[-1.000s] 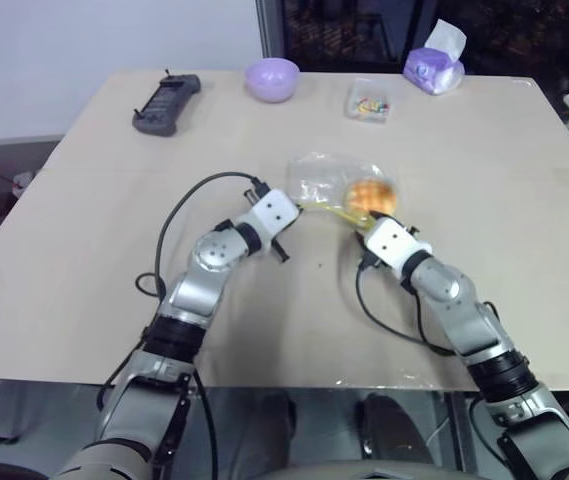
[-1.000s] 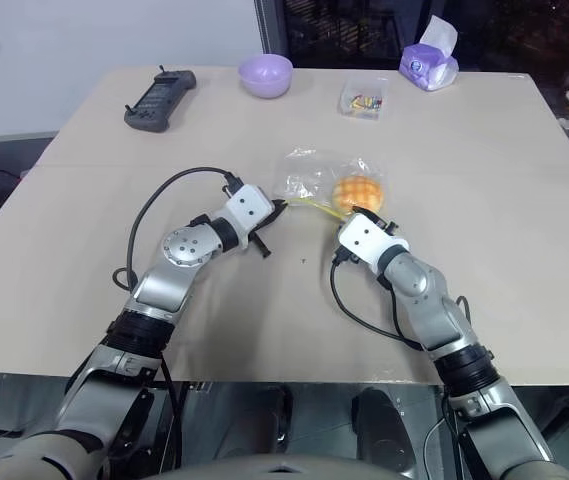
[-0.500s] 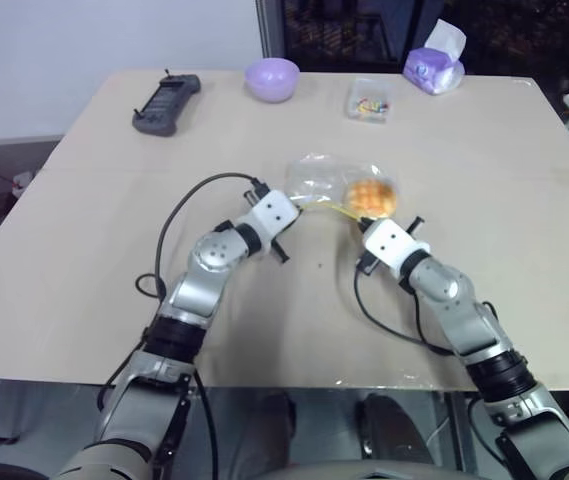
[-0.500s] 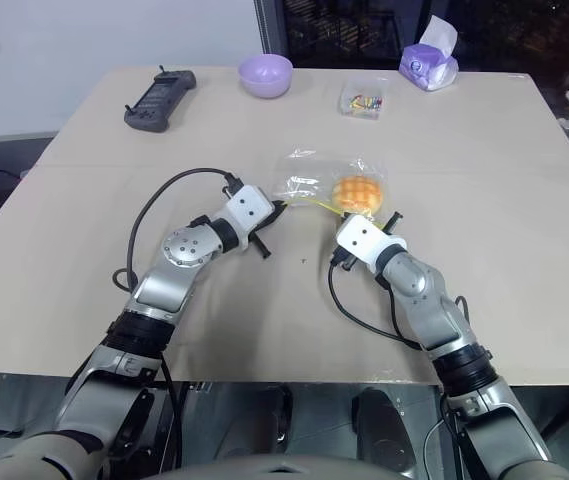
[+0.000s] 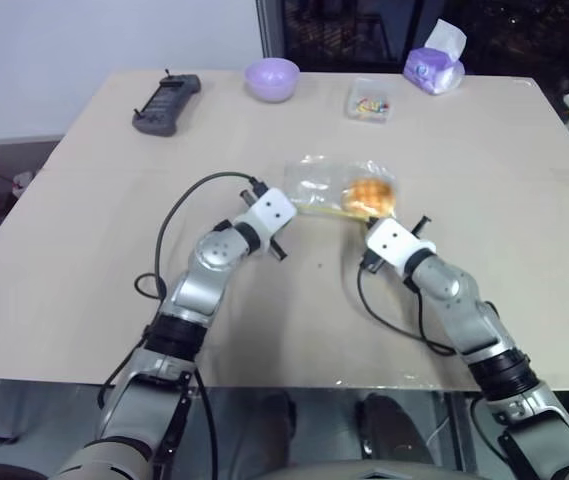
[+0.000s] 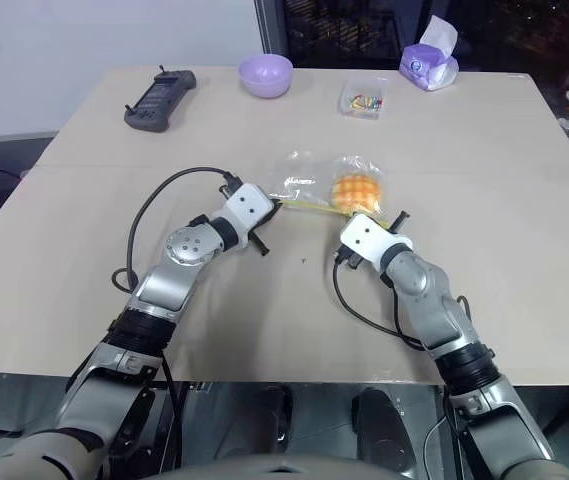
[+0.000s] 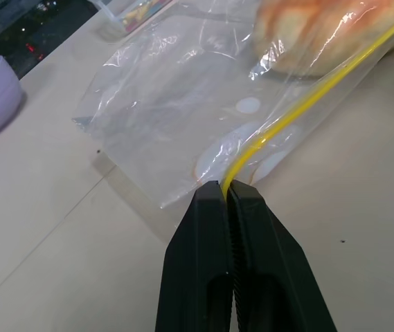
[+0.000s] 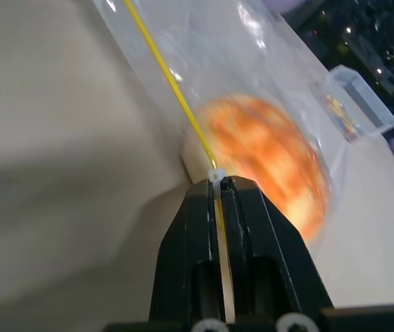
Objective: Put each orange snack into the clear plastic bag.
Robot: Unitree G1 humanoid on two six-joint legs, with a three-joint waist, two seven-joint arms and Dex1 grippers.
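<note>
Head views: clear plastic bag flat on bench, orange snack inside it.
Left wrist view: left gripper clamped tight on yellow zip strip at one end.
Right wrist view: right gripper, part-open a second ago, now pinched on the strip beside the snack; sealing likely next

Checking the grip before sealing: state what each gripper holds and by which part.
Both hold the clear plastic bag by its yellow zip strip: the left gripper pinches one end, the right gripper the other end, beside the orange snack inside.
</note>
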